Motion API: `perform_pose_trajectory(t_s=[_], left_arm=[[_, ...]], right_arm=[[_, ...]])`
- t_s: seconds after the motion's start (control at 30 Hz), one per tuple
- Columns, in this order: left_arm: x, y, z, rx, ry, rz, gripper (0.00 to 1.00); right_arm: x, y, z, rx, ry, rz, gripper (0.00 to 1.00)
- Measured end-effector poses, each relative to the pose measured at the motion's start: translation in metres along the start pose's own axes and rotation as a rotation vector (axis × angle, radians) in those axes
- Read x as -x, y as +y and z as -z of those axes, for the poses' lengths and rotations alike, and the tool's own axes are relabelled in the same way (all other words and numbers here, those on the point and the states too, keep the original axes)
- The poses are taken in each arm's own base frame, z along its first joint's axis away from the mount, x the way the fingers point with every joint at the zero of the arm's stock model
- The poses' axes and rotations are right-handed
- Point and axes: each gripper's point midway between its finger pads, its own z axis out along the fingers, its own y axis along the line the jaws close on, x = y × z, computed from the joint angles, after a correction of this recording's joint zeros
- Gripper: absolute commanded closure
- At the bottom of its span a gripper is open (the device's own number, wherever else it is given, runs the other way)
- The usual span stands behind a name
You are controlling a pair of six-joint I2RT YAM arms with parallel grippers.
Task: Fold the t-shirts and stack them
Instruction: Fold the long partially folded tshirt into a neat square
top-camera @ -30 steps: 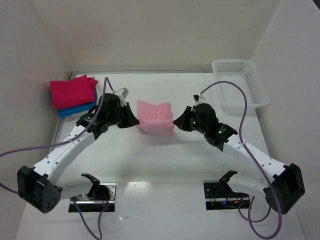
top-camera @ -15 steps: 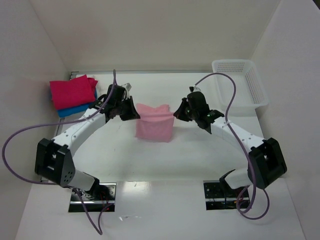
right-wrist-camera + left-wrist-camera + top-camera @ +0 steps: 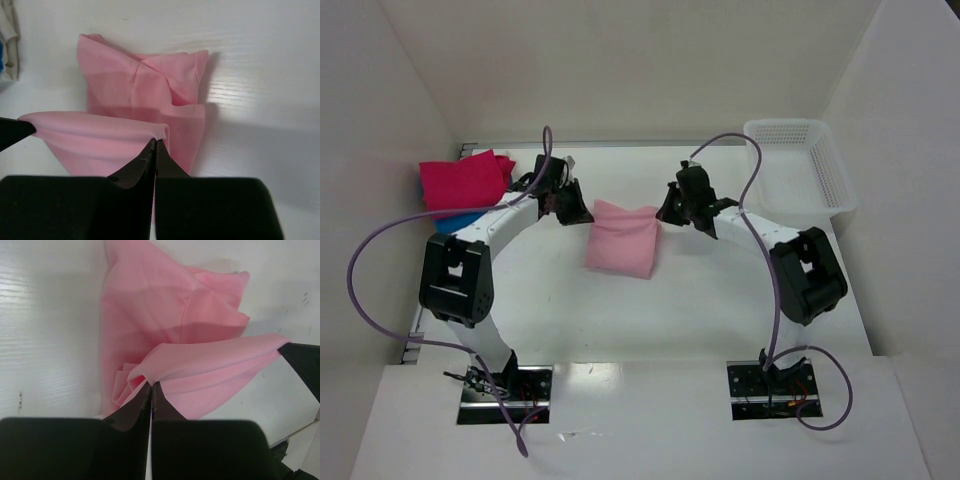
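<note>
Where the white table (image 3: 650, 320) meets the left wall, a folded magenta t-shirt (image 3: 465, 183) lies on top of a folded bright blue t-shirt (image 3: 455, 222), of which only the near edge shows; just right of that stack the left arm arches over the table to the left gripper (image 3: 586, 214). Its jaws are pressed fully together on the upper left corner of the light pink t-shirt (image 3: 622, 238); the left wrist camera shows the black fingertips (image 3: 151, 386) pinching a bunched fold of the pink cloth (image 3: 150, 330).

The shirt sits at the middle of the table, between the two grippers; its top edge is lifted and stretched taut from one to the other, while the rest hangs down and lies crumpled on the surface (seen from above it looks like a small pink pillow with two raised corners).

At the shirt's upper right corner the right gripper (image 3: 664, 213) is likewise closed tight on the cloth; its wrist camera shows the fingertips (image 3: 156, 143) clamping the rolled hem of the pink fabric (image 3: 140, 85).

Farther right, at the far right corner of the table, stands a white mesh basket (image 3: 825, 165), well apart from the shirt.
</note>
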Motion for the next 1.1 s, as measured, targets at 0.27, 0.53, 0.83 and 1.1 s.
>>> perform_pose_trajectory(t_s=[0.27, 0.53, 0.83, 1.1], left_arm=[[0.041, -0.001, -0.01, -0.038, -0.037, -0.006, 1.0], [0.056, -0.008, -0.012, -0.067, -0.059, -0.034, 1.0], [0.053, -0.016, 0.013, -0.091, -0.087, -0.049, 1.0], [0.019, -0.029, 0.068, -0.175, -0.109, -0.077, 1.0]], right_arm=[[0.016, 0.005, -0.02, 0.011, -0.018, 0.002, 1.0], [0.044, 0.014, -0.017, 0.032, -0.076, 0.013, 1.0], [0.047, 0.023, 0.007, 0.076, -0.09, 0.023, 1.0], [0.046, 0.042, 0.072, 0.187, -0.133, 0.032, 1.0]])
